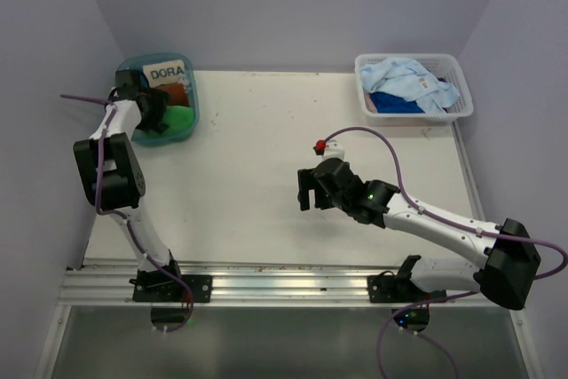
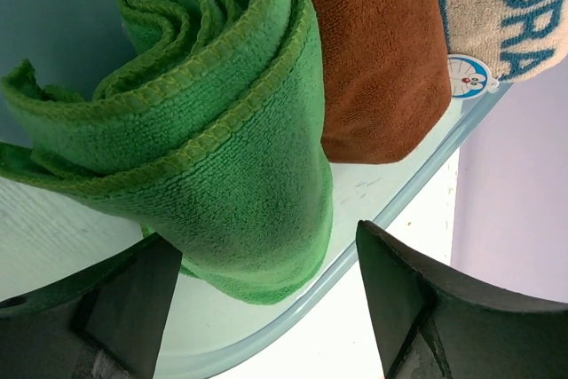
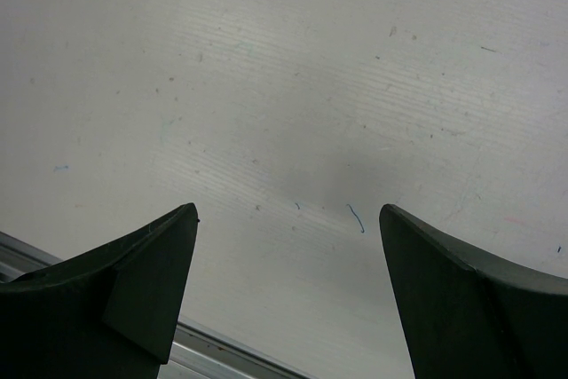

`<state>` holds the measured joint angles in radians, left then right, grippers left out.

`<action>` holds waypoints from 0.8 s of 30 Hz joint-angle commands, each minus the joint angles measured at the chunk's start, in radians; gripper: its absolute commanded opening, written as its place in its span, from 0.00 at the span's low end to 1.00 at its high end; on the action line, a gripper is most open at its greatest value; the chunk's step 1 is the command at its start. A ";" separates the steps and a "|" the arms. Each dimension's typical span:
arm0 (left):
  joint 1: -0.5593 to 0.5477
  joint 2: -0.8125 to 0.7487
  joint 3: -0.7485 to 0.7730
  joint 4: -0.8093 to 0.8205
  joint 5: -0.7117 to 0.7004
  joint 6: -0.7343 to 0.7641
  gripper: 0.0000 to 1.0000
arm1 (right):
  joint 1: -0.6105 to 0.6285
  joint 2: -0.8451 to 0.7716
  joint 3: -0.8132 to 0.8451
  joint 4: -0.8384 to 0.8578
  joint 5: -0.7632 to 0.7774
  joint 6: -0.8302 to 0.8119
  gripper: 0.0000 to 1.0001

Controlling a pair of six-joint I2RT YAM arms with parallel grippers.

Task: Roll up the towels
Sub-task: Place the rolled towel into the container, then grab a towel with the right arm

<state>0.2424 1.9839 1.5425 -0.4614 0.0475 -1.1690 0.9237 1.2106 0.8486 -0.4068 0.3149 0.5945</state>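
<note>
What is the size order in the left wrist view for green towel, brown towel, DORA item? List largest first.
1. green towel, nearest the camera.
2. brown towel.
3. DORA item, cut off by the frame, so unsure.

Setting: robot lab cell, I judge.
Walls: plain lilac panels [image 1: 266, 6] boxing in the white table [image 1: 248, 157].
Mounting: aluminium rail [image 1: 284, 283] behind my right gripper [image 1: 306, 194].

Bright green towel [image 2: 222, 157], plain; rust-brown towel [image 2: 382, 51], plain; beige item [image 2: 506, 6] with blue lettering, upper right of frame; teal see-through tub [image 1: 195, 108]; white basket [image 1: 463, 99]; light blue towel [image 1: 413, 77]; dark blue towel [image 1: 395, 104]; off-white speckled tabletop [image 1: 266, 166]
</note>
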 commanded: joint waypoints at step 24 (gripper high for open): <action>0.061 -0.080 0.042 0.139 -0.021 0.100 0.80 | -0.002 -0.026 0.020 0.011 -0.014 0.008 0.87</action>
<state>0.2939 1.8286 1.5337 -0.3634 0.0700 -1.1255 0.9237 1.2106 0.8486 -0.4053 0.3111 0.5949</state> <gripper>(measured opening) 0.799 0.869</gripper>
